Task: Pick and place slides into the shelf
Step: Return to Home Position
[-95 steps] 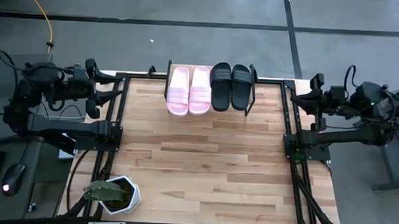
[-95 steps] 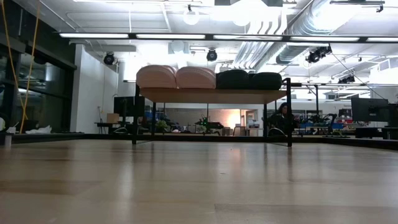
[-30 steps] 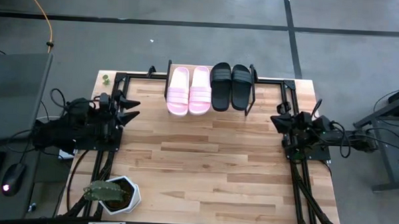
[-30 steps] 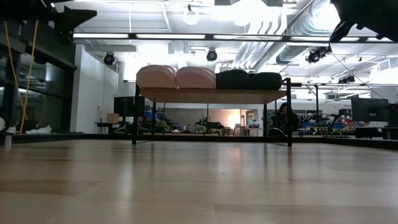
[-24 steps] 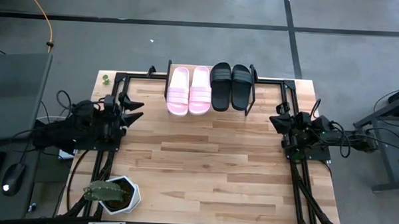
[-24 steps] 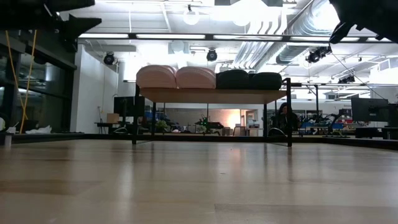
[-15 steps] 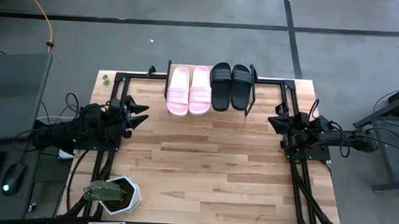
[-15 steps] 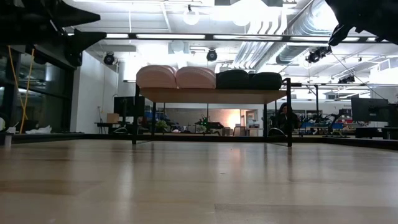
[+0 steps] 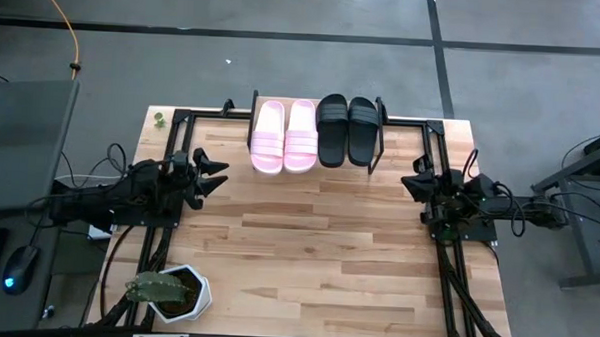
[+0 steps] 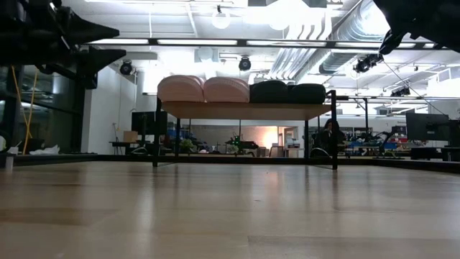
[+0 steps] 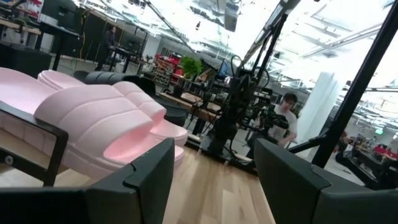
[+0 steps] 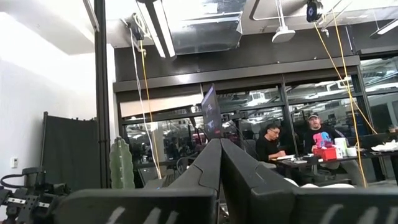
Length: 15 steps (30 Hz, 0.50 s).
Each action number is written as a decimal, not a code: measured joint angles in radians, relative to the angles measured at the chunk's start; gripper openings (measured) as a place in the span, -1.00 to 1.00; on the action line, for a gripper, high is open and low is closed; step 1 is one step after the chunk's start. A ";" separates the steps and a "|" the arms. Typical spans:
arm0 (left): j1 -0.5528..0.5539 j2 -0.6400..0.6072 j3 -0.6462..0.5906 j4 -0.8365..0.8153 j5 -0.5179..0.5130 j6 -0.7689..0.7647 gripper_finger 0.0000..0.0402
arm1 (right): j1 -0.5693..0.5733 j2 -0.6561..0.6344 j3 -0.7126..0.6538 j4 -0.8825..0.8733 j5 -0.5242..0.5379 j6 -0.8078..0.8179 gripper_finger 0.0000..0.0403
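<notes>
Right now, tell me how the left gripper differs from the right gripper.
The left gripper has its fingers spread apart; the right gripper has them pressed together. On the table, the left gripper sits at the left side, the right gripper at the right. The left wrist view takes in the pink slides; the right wrist view shows no slides. Both hold nothing and stand clear of the shelf.

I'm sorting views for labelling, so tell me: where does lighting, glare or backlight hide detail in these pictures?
Low view: ceiling lights behind turn the left gripper into a black silhouette, and the black slides on the shelf show no strap detail. Left wrist view: glare whitens the ceiling, yet the pink slides are evenly lit. High view: even light, no glare.
</notes>
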 joint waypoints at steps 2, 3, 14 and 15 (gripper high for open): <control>0.000 -0.001 0.000 0.001 0.000 0.000 0.05 | 0.000 0.000 0.000 -0.004 0.000 -0.002 -1.00; 0.000 -0.001 0.000 0.000 0.000 0.000 0.05 | 0.000 0.000 0.000 -0.005 0.000 -0.002 -1.00; 0.000 0.000 0.001 -0.106 0.015 0.052 0.05 | 0.000 0.000 0.000 -0.143 0.000 -0.002 -1.00; 0.000 0.000 0.001 -0.117 0.016 0.054 0.05 | 0.000 0.000 0.000 -0.155 0.000 -0.002 -1.00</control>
